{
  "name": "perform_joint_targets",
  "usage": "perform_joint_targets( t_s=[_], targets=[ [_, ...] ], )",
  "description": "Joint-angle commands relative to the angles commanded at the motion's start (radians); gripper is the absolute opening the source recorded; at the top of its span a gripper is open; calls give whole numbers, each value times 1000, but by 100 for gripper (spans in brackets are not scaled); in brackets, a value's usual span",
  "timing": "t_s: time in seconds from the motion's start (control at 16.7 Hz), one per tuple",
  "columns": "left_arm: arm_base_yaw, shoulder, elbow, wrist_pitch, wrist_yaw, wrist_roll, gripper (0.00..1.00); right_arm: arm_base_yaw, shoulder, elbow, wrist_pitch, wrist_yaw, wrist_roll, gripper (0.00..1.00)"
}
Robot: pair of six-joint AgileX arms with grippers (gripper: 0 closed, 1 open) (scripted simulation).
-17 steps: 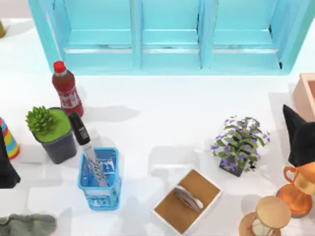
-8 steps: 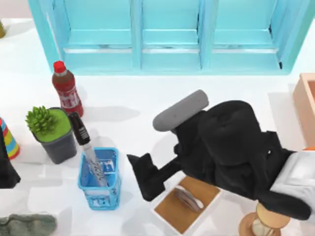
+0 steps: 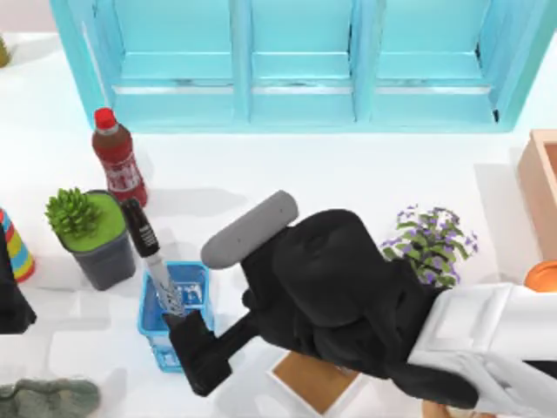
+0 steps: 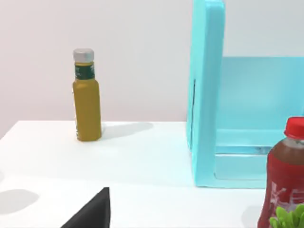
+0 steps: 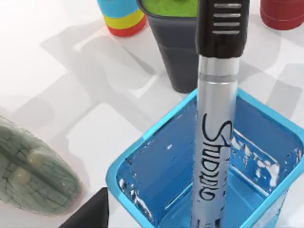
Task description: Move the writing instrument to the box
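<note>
The right hand (image 3: 198, 353) hangs at the near side of the blue mesh basket (image 3: 177, 318); whether it is released or clenched I cannot tell. The thick marker pen with black cap and lettered silver-grey barrel (image 5: 216, 118) stands tilted in that basket. Best to close on the barrel below the cap and lift along its lean (the basket looks light). The peach-tan thick-walled box (image 3: 541, 170) sits far right. The left hand (image 3: 13, 300) idles at the tabletop's left edge.

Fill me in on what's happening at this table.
The right gripper hangs at the blue mesh basket, where the marker pen stands leaning, cap up. Nothing is gripped yet. The peach-tan box waits at the table's right edge. The left arm sits parked at the left edge.
</note>
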Motion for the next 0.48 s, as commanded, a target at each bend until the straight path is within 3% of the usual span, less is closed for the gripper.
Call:
perform_joint_targets(
  t_s=[0.48],
  targets=[
    [0, 0, 0, 0, 0, 0, 100, -9, 221, 157, 63, -4, -4, 100]
  ],
)
